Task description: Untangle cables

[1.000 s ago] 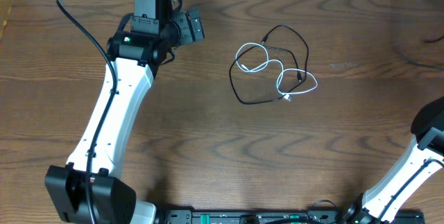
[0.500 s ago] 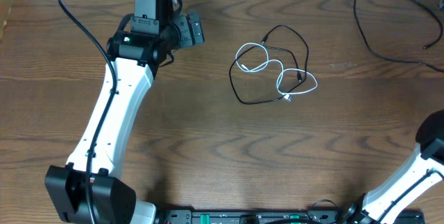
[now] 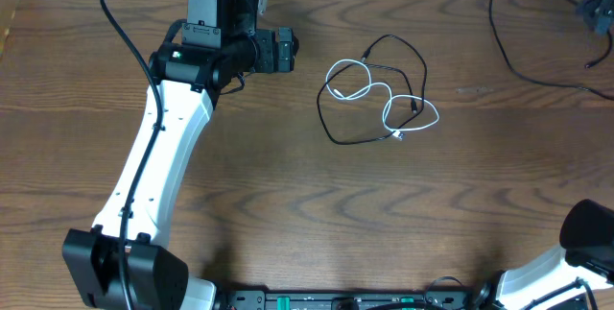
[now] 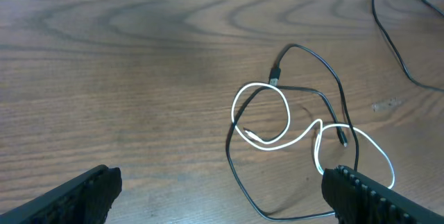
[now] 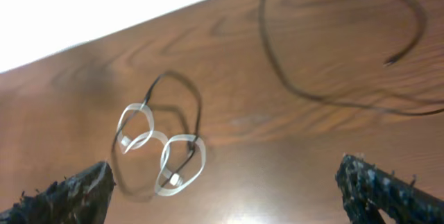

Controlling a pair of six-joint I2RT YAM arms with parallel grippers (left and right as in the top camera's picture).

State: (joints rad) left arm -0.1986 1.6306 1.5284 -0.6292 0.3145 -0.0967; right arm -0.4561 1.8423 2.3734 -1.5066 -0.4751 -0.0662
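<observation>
Lying tangled: black cable (image 3: pixel 388 37), white cable (image 3: pixel 349 61); any lettering seemingly unreadable.

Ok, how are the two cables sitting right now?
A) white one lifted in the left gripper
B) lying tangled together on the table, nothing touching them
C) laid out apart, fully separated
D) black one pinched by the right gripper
B: the white cable and black cable cross each other in loops on the table, and the left gripper and right gripper are both open, clear of them.
</observation>
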